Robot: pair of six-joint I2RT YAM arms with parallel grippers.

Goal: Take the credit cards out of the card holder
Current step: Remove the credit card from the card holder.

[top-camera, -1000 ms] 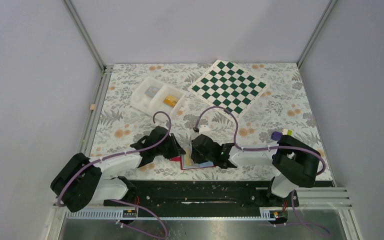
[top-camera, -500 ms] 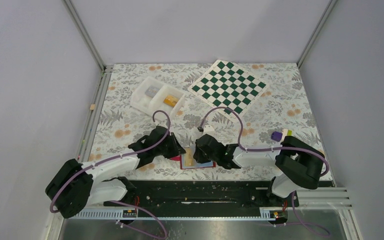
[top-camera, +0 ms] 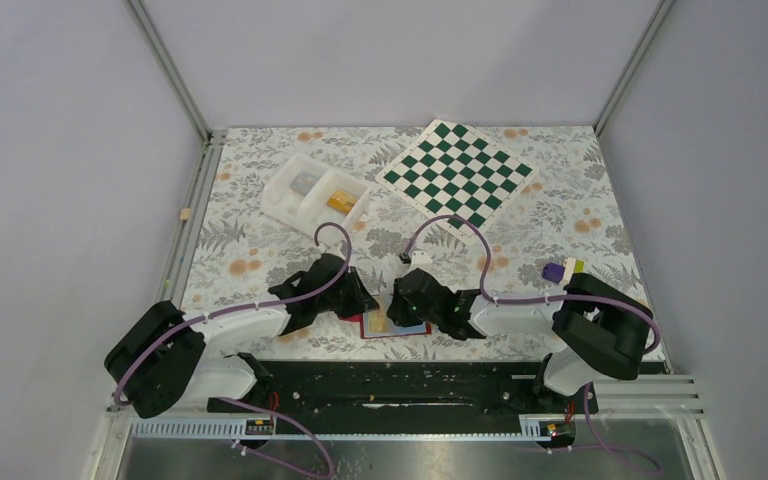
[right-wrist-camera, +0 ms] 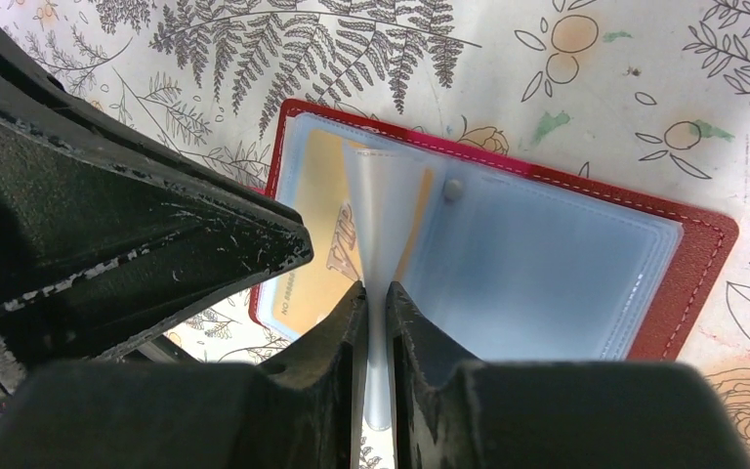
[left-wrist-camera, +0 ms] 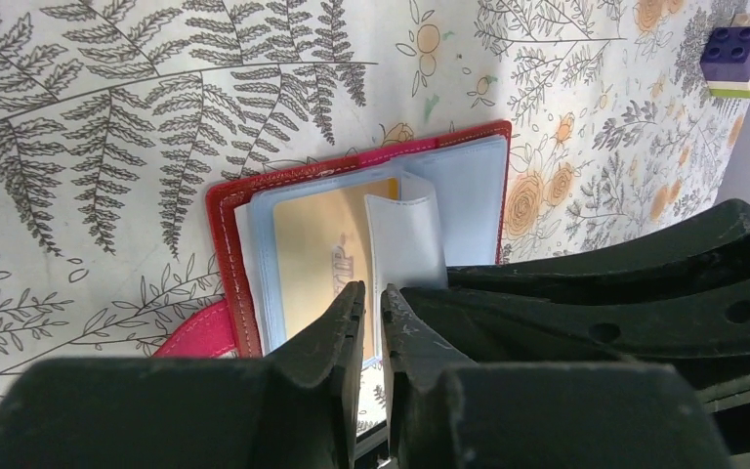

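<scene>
Floral table [top-camera: 560, 255], one open card holder [left-wrist-camera: 223, 225], one credit card [left-wrist-camera: 317, 249] showing

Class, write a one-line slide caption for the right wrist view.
Right gripper pinches a clear sleeve of the open card holder, orange card inside.

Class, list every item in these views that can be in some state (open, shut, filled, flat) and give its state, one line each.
card holder, open, lying flat.
credit card, inside a see-through pocket, not yet out.
sleeve page, lifted upright, pinched.
right claw, shut on the sleeve page.
left claw, shut to a thin slit over the card; grip unclear.
white tray, something in each compartment.
chessboard, unfolded flat, no pieces.
</scene>
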